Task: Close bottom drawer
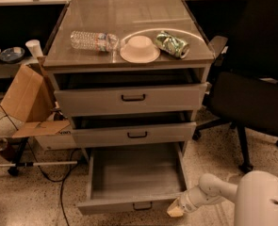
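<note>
The bottom drawer (134, 175) sits at the lower centre of the frame, pulled well out of the cabinet (129, 18); its plain grey tray lies open to view, and its narrow front panel with a small dark handle is close to the lower edge of the picture. The gripper (176, 211) is at the lower right, just beside the right end of that front panel, at or very near its corner; whether it is open or closed cannot be told. The pale arm (210, 192) runs from it up and right to the robot's body (263, 201) in the lower right corner. Above the bottom drawer the middle drawer (136, 134) stands slightly out, and the top drawer (131, 98) likewise. On the cabinet top lie a clear bottle (92, 40) on its side, a white bowl (139, 48) and a crushed green can (172, 44) just right of the bowl. A dark chair (251, 93) fills the right side; an open cardboard box (23, 100) leans at the left.
</note>
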Robot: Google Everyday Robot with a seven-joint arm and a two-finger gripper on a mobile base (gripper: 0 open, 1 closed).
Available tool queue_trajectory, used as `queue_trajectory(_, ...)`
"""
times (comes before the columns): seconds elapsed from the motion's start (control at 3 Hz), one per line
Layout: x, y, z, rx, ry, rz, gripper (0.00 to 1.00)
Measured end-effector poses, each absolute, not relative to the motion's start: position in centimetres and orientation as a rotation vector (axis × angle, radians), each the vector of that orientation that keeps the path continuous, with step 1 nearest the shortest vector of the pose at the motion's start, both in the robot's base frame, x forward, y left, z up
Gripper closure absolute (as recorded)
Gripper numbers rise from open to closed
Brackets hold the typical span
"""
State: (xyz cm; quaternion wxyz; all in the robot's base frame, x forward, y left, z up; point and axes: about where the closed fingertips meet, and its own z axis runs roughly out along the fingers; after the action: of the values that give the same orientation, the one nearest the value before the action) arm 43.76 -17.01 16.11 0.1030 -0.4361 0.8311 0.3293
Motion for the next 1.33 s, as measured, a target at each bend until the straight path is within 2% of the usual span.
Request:
queue_trajectory(0.33,46.1,-16.5,16.4,-1.319,2.431,0.927,0.35)
queue_trajectory(0.67,46.1,-16.5,16.4,-1.319,2.431,0.927,0.11)
queue_trajectory(1.0,46.7,-16.2,16.6,-1.33,2.422,0.918,0.0)
queue_trajectory(1.33,49.5,-14.9,17.0,-1.368,2.389,0.896,0.0)
